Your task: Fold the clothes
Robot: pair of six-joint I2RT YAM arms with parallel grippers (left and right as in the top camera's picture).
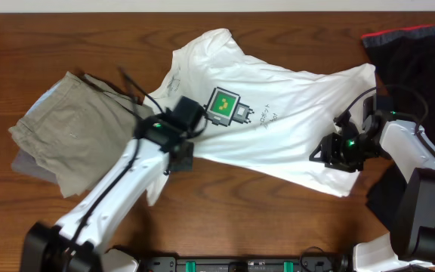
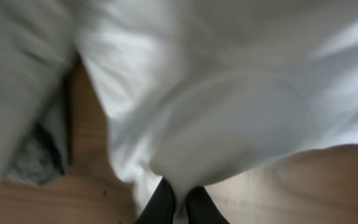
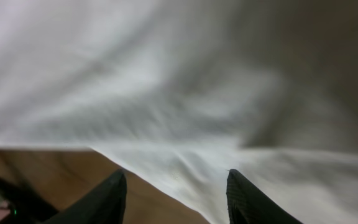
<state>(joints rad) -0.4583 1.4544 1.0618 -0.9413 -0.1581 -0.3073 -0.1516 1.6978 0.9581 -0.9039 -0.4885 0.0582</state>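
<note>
T-shirt (image 1: 293, 113) lies spread across the desk (image 1: 240, 219) centre; its print (image 1: 223, 106) shows overhead only. Wrist views: left gripper (image 2: 180, 193) clenched on its edge; right gripper (image 3: 178, 183) released, straddling the hem.

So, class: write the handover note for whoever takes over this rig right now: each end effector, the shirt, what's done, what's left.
Left end effector: shut on the white T-shirt, at its near edge.
Right end effector: open, fingers astride the shirt's edge, no grip yet.
T-shirt: spread print-up, rumpled, between the khaki garment and the black garment.
Done: no fold visible.
Left: close the right one, then fold.
</note>
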